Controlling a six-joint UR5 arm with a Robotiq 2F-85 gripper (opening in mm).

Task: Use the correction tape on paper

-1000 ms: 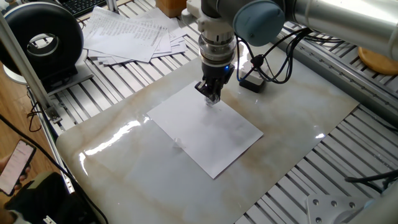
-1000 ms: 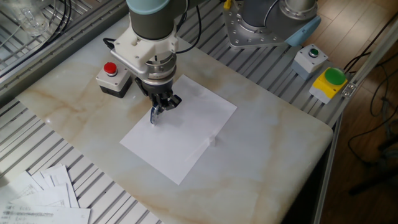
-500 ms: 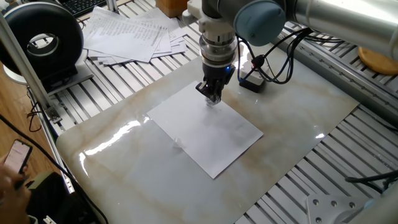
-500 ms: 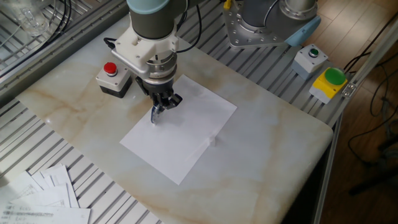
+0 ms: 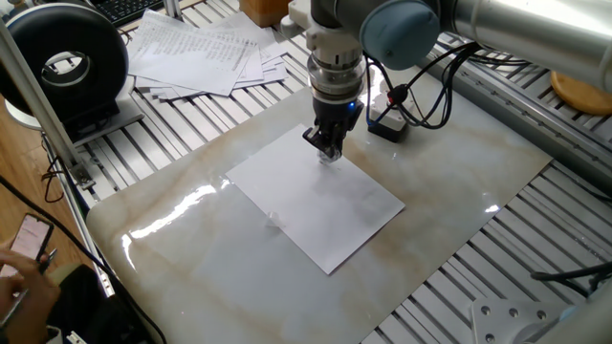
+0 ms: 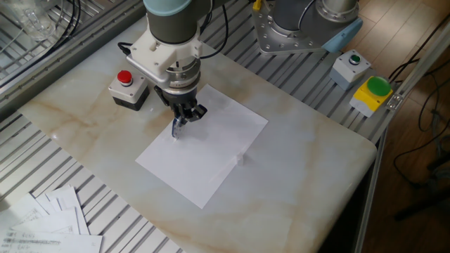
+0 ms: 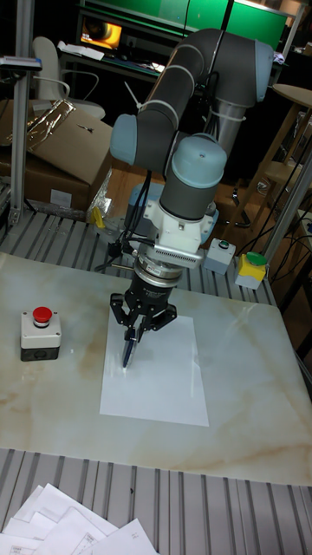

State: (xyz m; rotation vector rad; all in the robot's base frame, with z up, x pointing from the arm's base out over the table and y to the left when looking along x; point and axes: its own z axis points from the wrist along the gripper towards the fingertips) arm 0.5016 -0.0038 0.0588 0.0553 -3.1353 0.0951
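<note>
The white paper (image 5: 325, 205) (image 6: 207, 154) (image 7: 160, 377) lies flat on the marble tabletop. My gripper (image 5: 328, 143) (image 6: 185, 117) (image 7: 139, 332) points straight down over the sheet's corner area and is shut on the correction tape (image 5: 327, 155) (image 6: 176, 128) (image 7: 128, 350). The tape is a small dark thin dispenser that hangs below the fingers. Its tip is at or just above the paper; contact cannot be confirmed. A tiny pale object (image 6: 240, 159) (image 5: 274, 219) sits on the sheet nearer its other side.
A red-button box (image 6: 125, 87) (image 7: 40, 333) stands beside the paper. A fanned pile of printed sheets (image 5: 203, 53) (image 6: 49, 221) lies off the slab. Black cables and a box (image 5: 387, 127) lie behind the arm. Yellow and grey button boxes (image 6: 371, 94) sit at the far edge.
My gripper with the correction tape has shifted very slightly across the sheet. A person's hand with a phone has moved at the lower left edge of one fixed view.
</note>
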